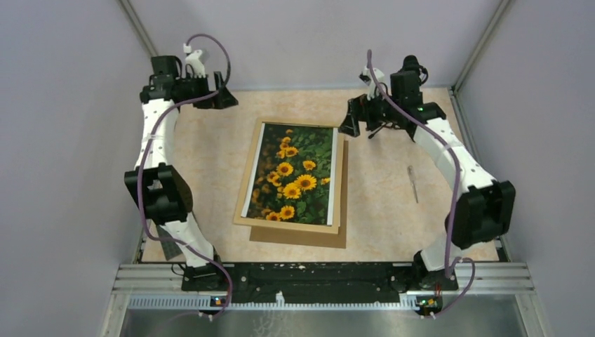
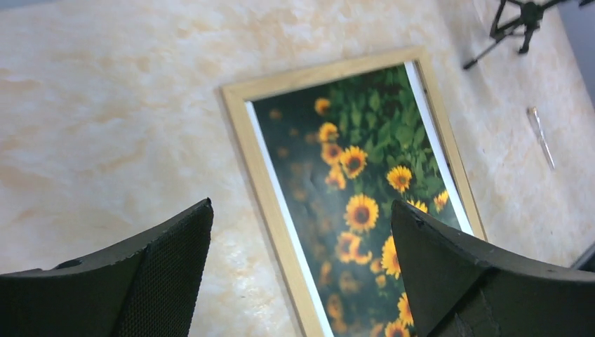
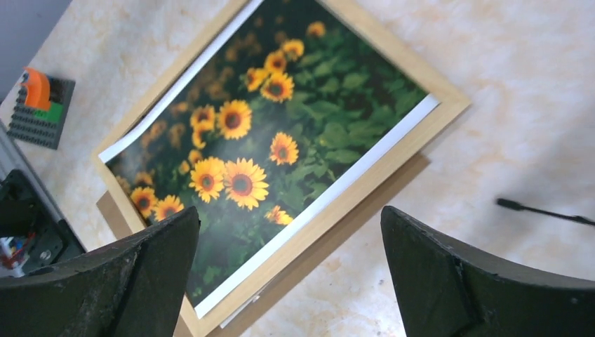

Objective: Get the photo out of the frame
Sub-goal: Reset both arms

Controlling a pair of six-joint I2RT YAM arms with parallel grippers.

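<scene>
Centrally on tabletop, mottled beige: frame, light wood, lying flat, long axis 12 to 6 o'clock in top view. Within its rails: photo, yellow sunflowers on dark green leaves, thin white border, face up, slightly skewed against the wood; whether seated or merely laid on top, cannot tell. Face fully exposed in top view.

Beneath frame, showing past its 6 o'clock and 3 o'clock edges: brown board, plain, flat.

At 3 o'clock of frame, well apart: slim pale tool, screwdriver-like, lying loose on tabletop.

At 10 o'clock of right wrist view, near table edge: small dark grey studded baseplate, bearing orange and green bricks.

Left gripper: at 11 o'clock of frame, raised, apart from it. Fingers spread wide, empty, touching nothing.

Right gripper: at 1 o'clock of frame, just beyond its far corner, raised. Fingers likewise spread wide, nothing between them, touching nothing.
</scene>
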